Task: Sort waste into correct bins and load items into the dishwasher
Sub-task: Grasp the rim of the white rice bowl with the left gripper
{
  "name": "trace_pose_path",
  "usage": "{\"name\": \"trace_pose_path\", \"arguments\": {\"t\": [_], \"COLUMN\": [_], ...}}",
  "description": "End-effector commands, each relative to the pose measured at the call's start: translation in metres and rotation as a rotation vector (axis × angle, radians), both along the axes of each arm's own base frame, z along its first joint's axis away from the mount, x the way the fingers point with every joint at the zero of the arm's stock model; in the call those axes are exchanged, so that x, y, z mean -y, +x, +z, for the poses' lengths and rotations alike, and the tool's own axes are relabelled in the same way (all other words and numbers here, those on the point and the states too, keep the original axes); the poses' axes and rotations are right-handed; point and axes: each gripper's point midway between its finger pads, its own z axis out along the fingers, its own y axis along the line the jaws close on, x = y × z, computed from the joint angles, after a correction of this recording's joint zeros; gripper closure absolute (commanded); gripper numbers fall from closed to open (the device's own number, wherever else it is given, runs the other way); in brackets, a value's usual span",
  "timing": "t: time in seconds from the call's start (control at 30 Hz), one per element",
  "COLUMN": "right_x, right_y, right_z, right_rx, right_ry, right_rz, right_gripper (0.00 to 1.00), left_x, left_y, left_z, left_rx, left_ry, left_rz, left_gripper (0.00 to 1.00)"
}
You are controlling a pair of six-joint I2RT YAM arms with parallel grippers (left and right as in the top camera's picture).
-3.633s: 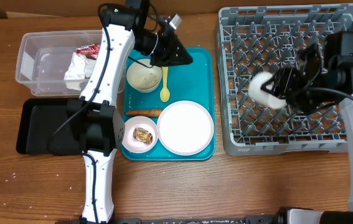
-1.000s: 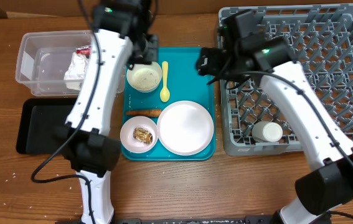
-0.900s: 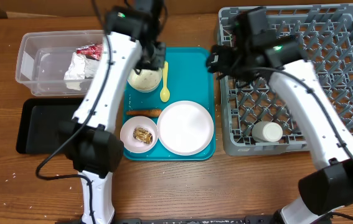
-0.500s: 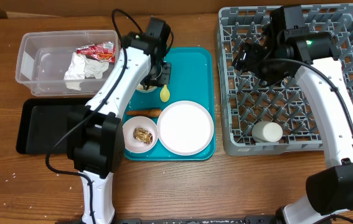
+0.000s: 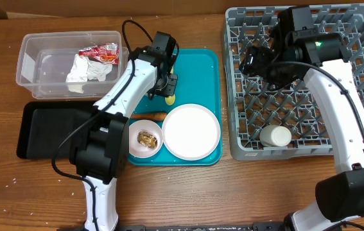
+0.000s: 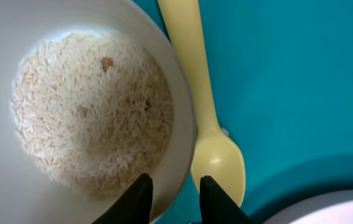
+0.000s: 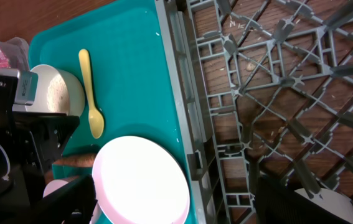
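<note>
We note the left hand (image 6: 177,194) released, its fingers straddling the rim of the rice bowl (image 6: 70,124), with the yellow spoon (image 6: 216,158) just right of it. The right hand (image 5: 256,59) is spread and empty, the dish rack (image 5: 348,38) beneath it.

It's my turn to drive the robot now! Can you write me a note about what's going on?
Left gripper: open, straddling the rice bowl rim on the tray.
Right gripper: open, empty, over the rack.
Done: cup in rack; wrappers in clear bin.
To do: rice bowl, spoon, plate, food-scrap bowl, brown food stick.
</note>
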Motion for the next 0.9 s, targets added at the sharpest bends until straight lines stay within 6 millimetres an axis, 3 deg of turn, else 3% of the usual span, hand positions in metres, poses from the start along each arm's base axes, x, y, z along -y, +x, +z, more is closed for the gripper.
{"name": "trace_pose_path", "arguments": {"t": [0.0,0.3,0.57,0.73,0.8,0.87], "right_x": [0.0,0.0,0.001,0.001,0.001,0.001], "right_y": [-0.001,-0.003,-0.005,-0.005,-0.005,-0.005], "right_z": [0.02,0.019,0.018,0.018,0.018,0.018], "right_rx": [0.057,0.05,0.041,0.04,0.041,0.04], "right_ry": [0.005,0.001,0.0,0.0,-0.001,-0.001], "right_rz": [0.01,0.009,0.009,0.009,0.008,0.008], "right_gripper": [0.16,0.16,0.16,0.16,0.16,0.16], "left_x": [0.0,-0.001,-0.001,0.002,0.002,0.006], "left_y": [-0.001,-0.002,-0.002,-0.001,0.0,-0.001], "left_z": [-0.004,-0.021,-0.022,0.001,0.018,0.051], "left_rx": [0.012,0.026,0.029,0.013,0.003,-0.011], "left_ry": [0.02,0.016,0.014,0.002,0.0,-0.022], "left_rz": [-0.032,-0.032,-0.031,-0.01,0.009,0.023], "left_gripper": [0.75,0.81,0.96,0.96,0.96,0.96]}}
